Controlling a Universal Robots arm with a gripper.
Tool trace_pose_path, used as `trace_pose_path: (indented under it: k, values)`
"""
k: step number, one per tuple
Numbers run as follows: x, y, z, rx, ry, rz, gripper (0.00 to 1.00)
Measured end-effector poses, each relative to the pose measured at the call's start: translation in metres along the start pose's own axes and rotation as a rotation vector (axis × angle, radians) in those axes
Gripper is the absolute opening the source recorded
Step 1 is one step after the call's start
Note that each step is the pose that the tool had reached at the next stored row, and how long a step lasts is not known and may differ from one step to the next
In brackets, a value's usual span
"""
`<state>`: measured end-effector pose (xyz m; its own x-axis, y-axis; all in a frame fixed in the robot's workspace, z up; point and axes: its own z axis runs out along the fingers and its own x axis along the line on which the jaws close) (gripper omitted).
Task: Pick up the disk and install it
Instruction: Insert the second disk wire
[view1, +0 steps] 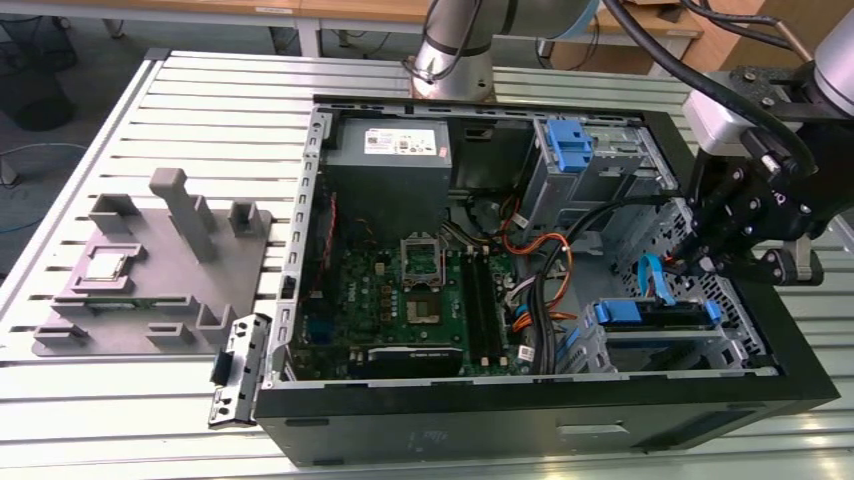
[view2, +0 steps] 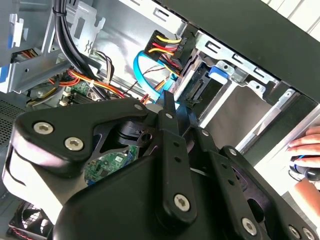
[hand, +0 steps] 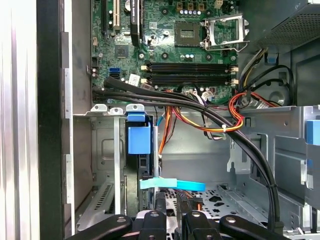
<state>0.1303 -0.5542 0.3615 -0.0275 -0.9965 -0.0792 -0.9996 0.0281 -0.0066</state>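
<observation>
Black steel, the open computer case (view1: 534, 410) lies on the slatted metal counter (view1: 200, 100). The silver disk with blue plastic bracket (view1: 650, 312) sits in the grey drive cage at the case's front corner, a light-blue flat cable (hand: 172, 184) beside it. The black end effector (view1: 721, 262) hangs just above; it is slightly open. Black cable bundles (hand: 200, 107) cross the green motherboard (view1: 400, 300) nearby.

Arm (view1: 454, 45): silver-grey tube, pale joint housings. Black cables (view1: 667, 50) looped above. Gripper (view1: 738, 262): matte black linkage plates, silver screw heads (view2: 181, 202) at pivots.
</observation>
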Motion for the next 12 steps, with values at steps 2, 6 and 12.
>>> trace_pose_path:
  k: [2,6,12]
  values:
    - [-0.0001,0.0000,0.0000,0.0000,0.0000,0.000,0.24]
    - [-0.0015,0.0000,0.0001,0.0000,0.0001,0.000,0.24]
    - [-0.0055,0.0001,0.0008,0.0000,-0.0005,0.000,0.24]
